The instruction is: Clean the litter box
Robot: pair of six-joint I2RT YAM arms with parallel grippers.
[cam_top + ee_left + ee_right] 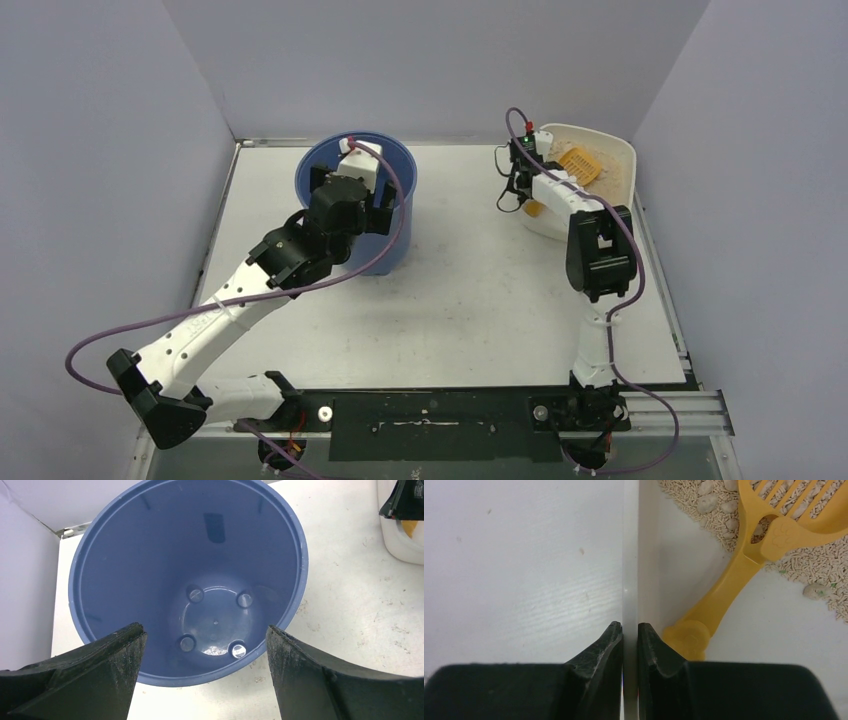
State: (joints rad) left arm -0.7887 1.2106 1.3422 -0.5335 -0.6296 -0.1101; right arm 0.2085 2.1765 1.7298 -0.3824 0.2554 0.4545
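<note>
Now | step: right gripper point(630, 628) pinches litter box point(631, 555) wall | left gripper point(206, 631) spread over bucket point(200, 555) | next: probably firm hold, scoop point(734, 575) grasped.

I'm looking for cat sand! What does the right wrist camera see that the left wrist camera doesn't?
Only the right wrist view shows tan pellets and the yellow slotted plastic scoop's head, beyond the right gripper shut on the shallow white plastic litter box. Only the left wrist view shows inside the round blue plastic bucket, below the open left gripper. Both show the litter box and white table.
</note>
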